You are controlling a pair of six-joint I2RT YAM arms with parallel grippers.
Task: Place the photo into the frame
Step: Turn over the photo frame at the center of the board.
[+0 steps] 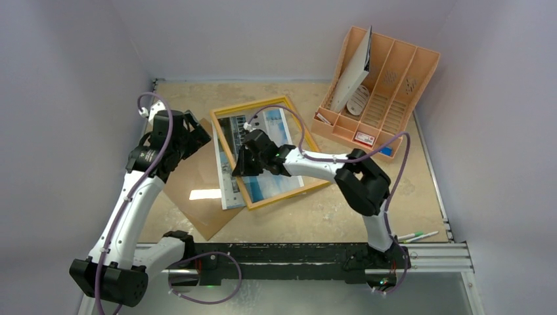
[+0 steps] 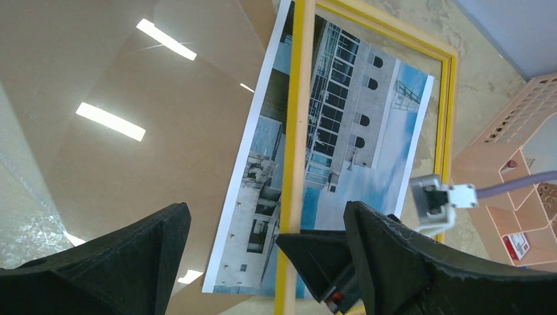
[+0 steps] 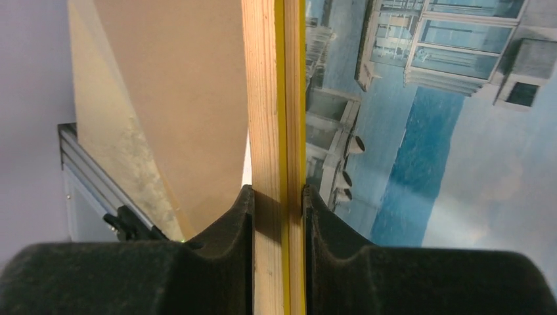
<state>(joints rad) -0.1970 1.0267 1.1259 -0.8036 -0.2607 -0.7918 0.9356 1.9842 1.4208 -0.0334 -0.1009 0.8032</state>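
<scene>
The frame (image 1: 263, 103) lies at mid-table, yellow with a wood-coloured edge. The photo (image 1: 270, 121) of a white building under blue sky lies beneath it, askew, with its left strip sticking out past the frame's left rail (image 2: 299, 131). My right gripper (image 1: 244, 164) is shut on that left rail (image 3: 272, 98), one finger on each side (image 3: 277, 197), and the photo (image 3: 407, 98) shows to the right of it. My left gripper (image 1: 197, 134) stands open (image 2: 263, 216) just left of the frame, above the photo's (image 2: 348, 118) protruding edge, holding nothing.
A brown backing board (image 1: 197, 177) lies left of the frame, with a glossy clear sheet (image 2: 164, 131) over it. An orange divided organizer (image 1: 387, 85) holding cards stands at the back right. Pens (image 1: 417, 236) lie near the front right rail.
</scene>
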